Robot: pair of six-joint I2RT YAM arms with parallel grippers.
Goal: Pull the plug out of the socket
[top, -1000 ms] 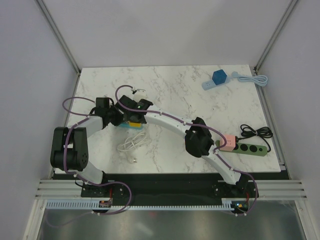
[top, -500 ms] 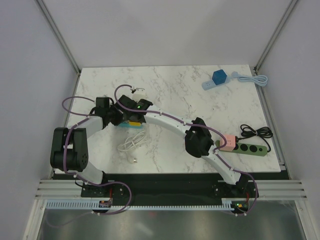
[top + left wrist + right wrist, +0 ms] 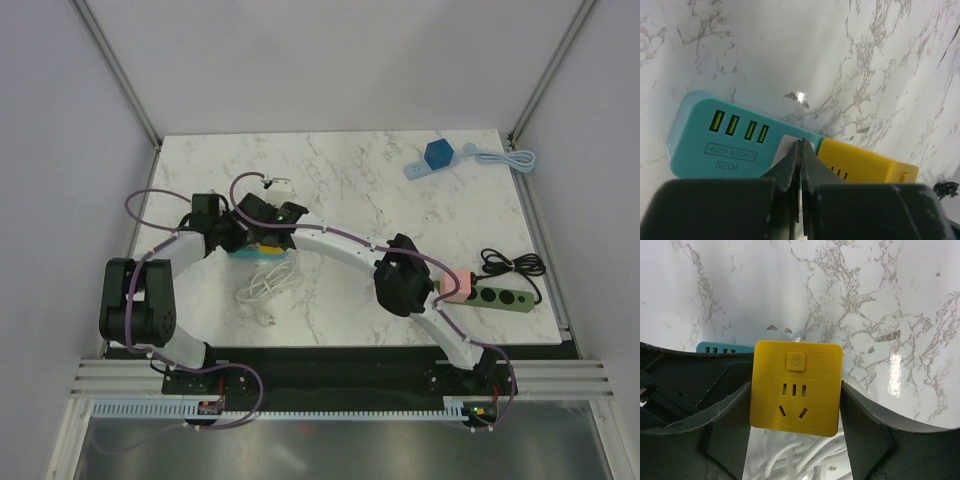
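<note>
**Yellow plug gripped at the teal socket**

Right jaws are clamped on the yellow plug [image 3: 796, 385], one finger against each side, with its button face up. Left jaws are pressed together with nothing between them. Their tips are over the teal socket [image 3: 715, 145], where it butts against the plug. Both things sit in the left half of the table [image 3: 400, 210], about midway between the far and near edges. A white cable [image 3: 265, 285] lies coiled just nearer. A green power strip [image 3: 500, 297] rests by the right edge.
</note>
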